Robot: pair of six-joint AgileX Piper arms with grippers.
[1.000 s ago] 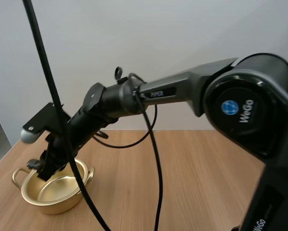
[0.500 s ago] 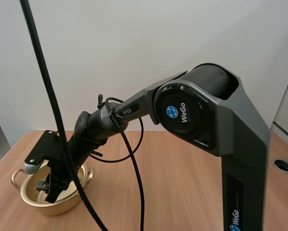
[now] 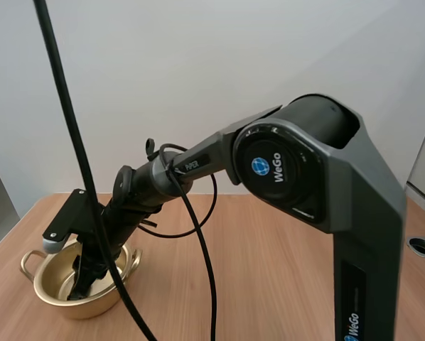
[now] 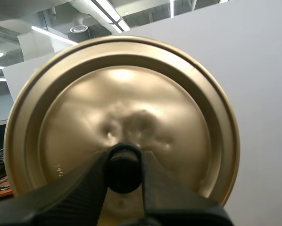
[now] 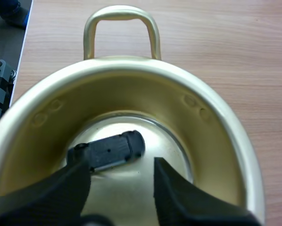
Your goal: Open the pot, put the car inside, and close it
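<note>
Pot (image 3: 56,302) is seen standing on the wooden surface (image 3: 269,270), near its left front corner, uncovered. The right arm (image 3: 198,163) is stretched forward and leftward, bent steeply down at the wrist, so that the right gripper (image 3: 81,288) is lowered into the pot's mouth. In the right wrist view its fingers are held apart above the pot's floor. One pot, with two loop handles (image 3: 29,261), is counted. One golden lid (image 4: 131,94) is held up clear of the surface, its black knob (image 4: 124,172) clamped by the left gripper (image 4: 124,165). One dark toy car (image 5: 110,150) is lying inside the pot (image 5: 216,117), on its floor.
</note>
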